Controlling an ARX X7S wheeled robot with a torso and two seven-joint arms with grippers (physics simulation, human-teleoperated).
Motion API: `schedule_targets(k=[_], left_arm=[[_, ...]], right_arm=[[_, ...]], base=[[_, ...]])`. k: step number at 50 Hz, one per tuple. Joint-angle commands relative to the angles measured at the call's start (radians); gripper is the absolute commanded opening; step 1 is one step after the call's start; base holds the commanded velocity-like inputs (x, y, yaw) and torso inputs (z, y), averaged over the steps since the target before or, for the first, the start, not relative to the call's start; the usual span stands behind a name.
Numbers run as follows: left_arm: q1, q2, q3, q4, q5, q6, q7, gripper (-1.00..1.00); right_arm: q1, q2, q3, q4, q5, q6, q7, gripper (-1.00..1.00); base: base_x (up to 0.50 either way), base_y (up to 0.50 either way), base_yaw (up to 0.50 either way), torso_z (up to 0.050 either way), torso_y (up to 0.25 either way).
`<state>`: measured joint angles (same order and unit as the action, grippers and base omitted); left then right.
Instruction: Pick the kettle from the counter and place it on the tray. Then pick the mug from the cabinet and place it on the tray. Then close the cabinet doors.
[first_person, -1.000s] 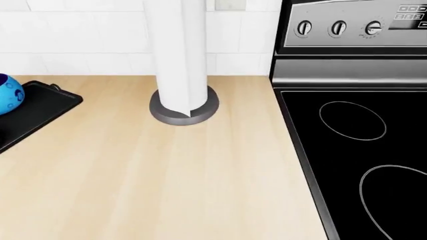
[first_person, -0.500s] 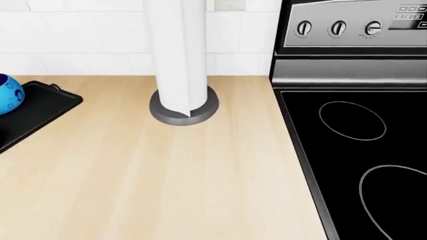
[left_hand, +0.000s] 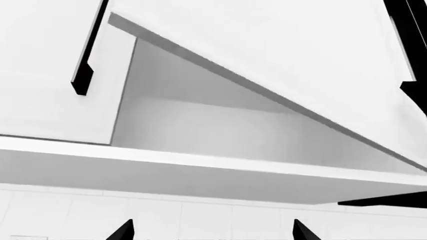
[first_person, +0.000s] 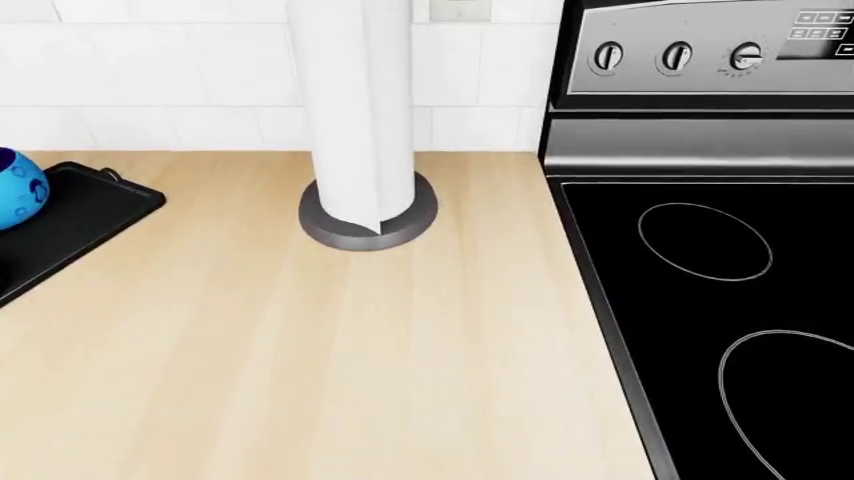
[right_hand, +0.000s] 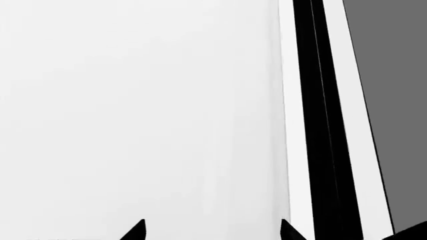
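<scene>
The blue spotted mug stands on the black tray at the far left edge of the head view, on the beige counter. The kettle is out of view. Neither gripper shows in the head view. In the left wrist view my left gripper is open and empty, below the white cabinet, whose interior shows behind a door that stands ajar. In the right wrist view my right gripper is open and empty, close to a white door face with a black handle.
A paper towel roll on a grey round base stands at the counter's back. The black glass stovetop with its knob panel fills the right side. A second black door handle shows on the cabinet's other door.
</scene>
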<state>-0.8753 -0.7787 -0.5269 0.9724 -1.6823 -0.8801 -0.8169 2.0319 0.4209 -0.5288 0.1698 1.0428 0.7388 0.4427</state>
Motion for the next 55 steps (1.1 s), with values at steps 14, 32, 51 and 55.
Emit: schedule_targets(k=[14, 32, 51, 55], left_arm=[[0.053, 0.023, -0.032, 0.002, 0.035, -0.006, 0.043, 1.00], [0.088, 0.037, -0.053, 0.000, 0.057, -0.006, 0.070, 1.00], [0.126, 0.053, -0.076, 0.000, 0.086, -0.007, 0.103, 1.00], [0.135, 0.057, -0.083, -0.001, 0.094, -0.007, 0.112, 1.00]], right_arm=[[-0.147, -0.090, -0.315, 0.170, -0.020, 0.051, -0.103, 1.00], [-0.138, -0.141, -0.540, 0.225, -0.217, 0.097, -0.098, 1.00], [-0.130, -0.216, -0.709, 0.371, -0.371, 0.137, -0.074, 1.00], [-0.128, -0.236, -0.759, 0.407, -0.414, 0.143, -0.071, 1.00]], base=[[0.01, 0.00, 0.01, 0.000, 0.000], [0.01, 0.00, 0.01, 0.000, 0.000], [0.01, 0.00, 0.01, 0.000, 0.000], [0.01, 0.00, 0.00, 0.000, 0.000]])
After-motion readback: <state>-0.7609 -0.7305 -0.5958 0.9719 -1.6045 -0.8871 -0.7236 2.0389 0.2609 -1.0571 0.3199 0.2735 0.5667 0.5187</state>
